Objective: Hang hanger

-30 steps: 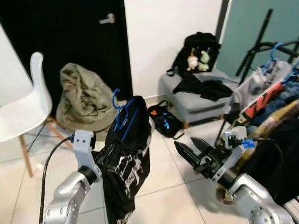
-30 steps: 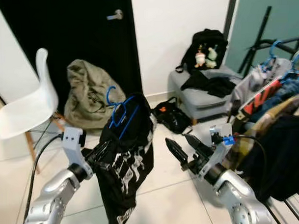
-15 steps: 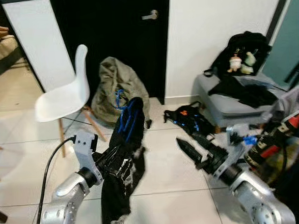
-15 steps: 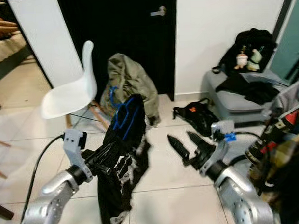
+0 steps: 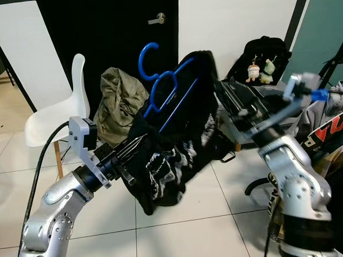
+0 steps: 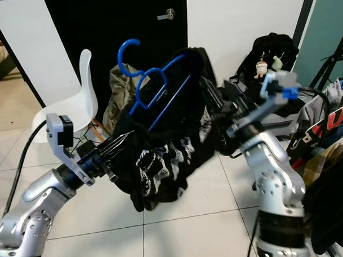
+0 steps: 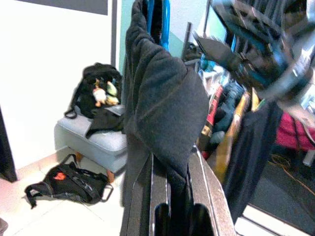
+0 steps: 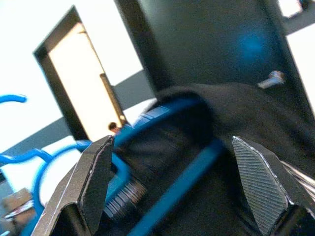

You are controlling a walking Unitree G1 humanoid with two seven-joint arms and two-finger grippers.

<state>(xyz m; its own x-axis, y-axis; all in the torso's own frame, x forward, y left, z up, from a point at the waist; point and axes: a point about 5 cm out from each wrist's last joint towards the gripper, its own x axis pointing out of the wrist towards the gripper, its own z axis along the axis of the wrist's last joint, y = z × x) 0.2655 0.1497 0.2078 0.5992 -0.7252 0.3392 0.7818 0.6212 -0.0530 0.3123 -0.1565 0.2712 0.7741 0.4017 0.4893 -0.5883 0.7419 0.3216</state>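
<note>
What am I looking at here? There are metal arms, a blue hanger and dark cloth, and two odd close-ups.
This is a walking household robot with two silver arms, each ending in two long black fingers. The two wide pictures come from cameras in its head, looking down and forward. The close-ups come from cameras on its wrists, looking along the fingers. The left gripper is shut on a black T-shirt that hangs on a blue hanger. The right gripper is open, with the hanger's far end between its fingers. Behind stand a white chair, a black door, an olive bag and a grey stool with a backpack.
</note>
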